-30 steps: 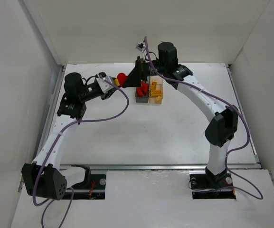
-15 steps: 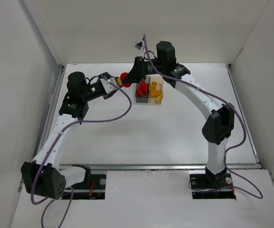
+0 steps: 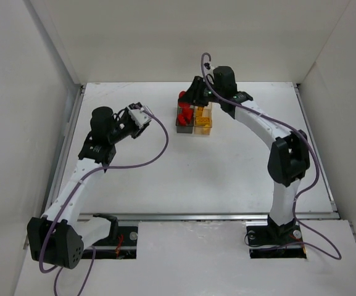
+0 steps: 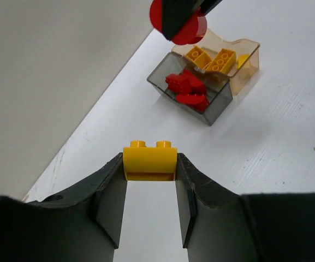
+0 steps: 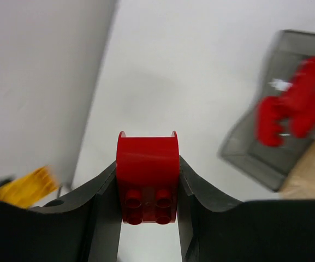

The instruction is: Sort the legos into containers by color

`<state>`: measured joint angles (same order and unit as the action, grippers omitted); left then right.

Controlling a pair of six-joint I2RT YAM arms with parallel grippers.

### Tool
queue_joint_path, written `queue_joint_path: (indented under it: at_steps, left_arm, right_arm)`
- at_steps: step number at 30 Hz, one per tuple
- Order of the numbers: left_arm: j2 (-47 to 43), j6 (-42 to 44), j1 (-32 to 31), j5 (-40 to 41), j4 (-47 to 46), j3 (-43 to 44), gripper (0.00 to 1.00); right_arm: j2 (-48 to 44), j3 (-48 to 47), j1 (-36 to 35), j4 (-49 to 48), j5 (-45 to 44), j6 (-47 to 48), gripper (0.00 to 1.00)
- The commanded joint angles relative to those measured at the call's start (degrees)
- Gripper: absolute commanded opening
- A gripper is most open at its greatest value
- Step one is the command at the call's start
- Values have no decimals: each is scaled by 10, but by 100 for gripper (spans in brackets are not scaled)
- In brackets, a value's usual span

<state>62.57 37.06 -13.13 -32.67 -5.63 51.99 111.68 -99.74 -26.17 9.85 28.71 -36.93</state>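
My left gripper (image 4: 149, 164) is shut on a yellow lego (image 4: 149, 159), held above the table to the left of the containers. My right gripper (image 5: 147, 176) is shut on a red lego (image 5: 147, 180) and hangs by the far left corner of the smoky grey bin (image 3: 183, 121). Several red legos (image 4: 189, 90) lie in the grey bin (image 4: 217, 103). Its joined amber bin (image 4: 245, 61) holds several yellow legos (image 4: 212, 59). From above, the right gripper (image 3: 186, 98) hovers over the grey bin's back edge and the left gripper (image 3: 139, 115) is well apart.
White walls close in the table (image 3: 227, 166) at the back and on both sides. The back wall stands just behind the bins. Purple cables loop off both arms.
My right gripper has shut on the red lego and carried it right, up to the grey bin. My left arm has drawn back left and nearer, still gripping the yellow lego.
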Motion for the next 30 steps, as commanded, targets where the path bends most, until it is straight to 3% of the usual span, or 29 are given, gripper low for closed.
queue_joint_path:
  at_steps: [1, 6, 7, 9, 13, 14, 17, 21, 23, 27, 30]
  left_arm:
    - [-34, -35, -2, 42, -44, -14, 0]
    - [-50, -35, -2, 55, -57, -32, 0]
    - [-50, -35, -2, 61, -65, -32, 0]
    - [-56, -47, -2, 61, -74, -48, 0]
    - [-67, -59, -2, 55, -101, -64, 0]
    - [-68, -59, -2, 49, -108, -69, 0]
    - [-68, -59, -2, 49, -114, -74, 0]
    - [-68, -59, -2, 49, -119, -74, 0]
    - [-62, -59, -2, 49, -126, -74, 0]
    - [-51, -93, -2, 24, -131, -54, 0]
    - [-33, -116, 4, -56, -110, -26, 0]
  right_arm:
    - [42, -30, -9, 30, -194, -19, 1]
    - [151, -168, -21, 125, -224, 26, 22]
    - [157, -168, -21, 125, -224, 26, 38]
    - [163, -168, -14, 130, -247, 16, 48]
    - [157, -139, -8, 112, -242, 8, 59]
    - [157, -132, -8, 106, -242, 8, 68]
    - [165, -149, -8, 115, -211, 26, 82]
    - [153, -167, -8, 153, -196, 52, 86]
    - [123, -131, -8, 136, -173, 74, 86]
    - [-23, -30, -14, 35, -98, 238, 89]
    - [-70, 0, -20, 44, -34, 345, 89]
